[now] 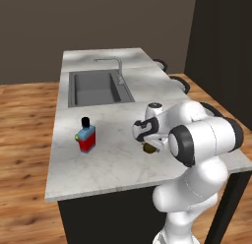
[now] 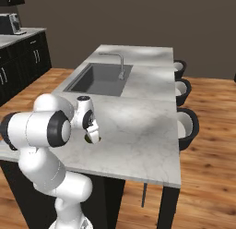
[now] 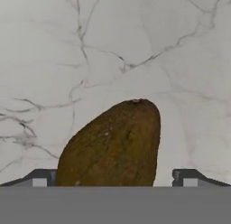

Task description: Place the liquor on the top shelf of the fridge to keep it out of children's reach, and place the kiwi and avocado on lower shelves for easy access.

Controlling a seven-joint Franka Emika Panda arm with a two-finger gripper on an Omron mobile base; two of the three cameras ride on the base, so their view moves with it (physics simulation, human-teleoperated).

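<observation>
One fruit, the avocado (image 3: 113, 144), is straddled on the table (image 1: 113, 162) by the tool (image 3: 115, 178), its jaws spread apart at three and nine o'clock. Closing is called for next.

Avocado (image 3: 113, 146) on counter (image 1: 118, 164), liquor (image 1: 87, 136) left, sink (image 1: 98, 88) behind.
</observation>
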